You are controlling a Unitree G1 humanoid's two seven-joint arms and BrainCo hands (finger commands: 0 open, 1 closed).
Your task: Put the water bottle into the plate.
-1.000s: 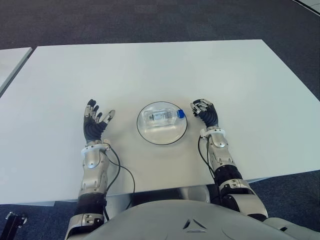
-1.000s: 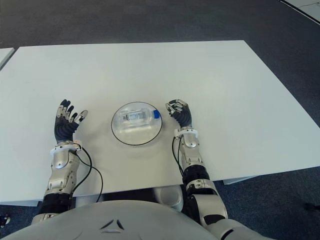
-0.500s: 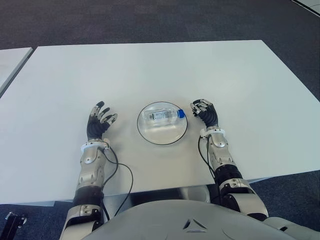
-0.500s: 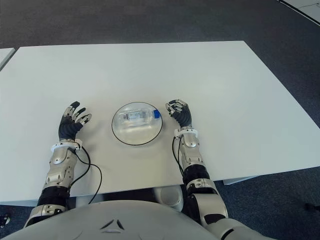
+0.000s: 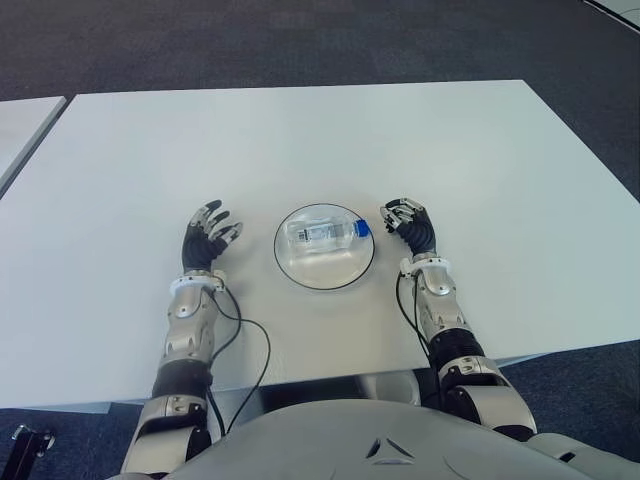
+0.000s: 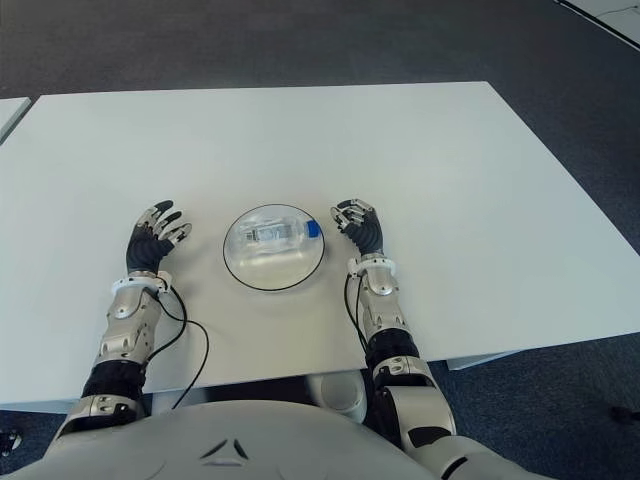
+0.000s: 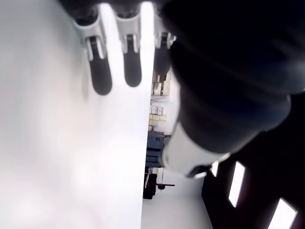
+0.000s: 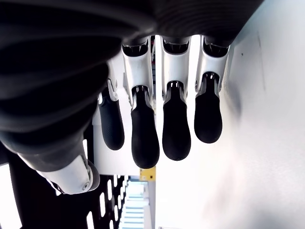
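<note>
A clear water bottle (image 5: pixel 324 233) with a blue cap lies on its side inside the round plate (image 5: pixel 322 275) near the table's front middle, cap pointing right. My left hand (image 5: pixel 207 239) shows to the left of the plate, palm facing the plate, fingers relaxed and holding nothing. My right hand (image 5: pixel 409 224) shows just right of the plate, close to the bottle's cap without touching it; its fingers (image 8: pixel 177 125) hang loosely curled with nothing in them. Neither hand holds the bottle.
The white table (image 5: pixel 300 140) stretches wide behind the plate. A second table's corner (image 5: pixel 20 120) shows at the far left. Dark carpet surrounds the table. A black cable (image 5: pixel 245 345) runs along my left forearm.
My left hand has moved right toward the plate and gone from spread fingers to partly curled fingers. The right hand, bottle and plate have not moved.
</note>
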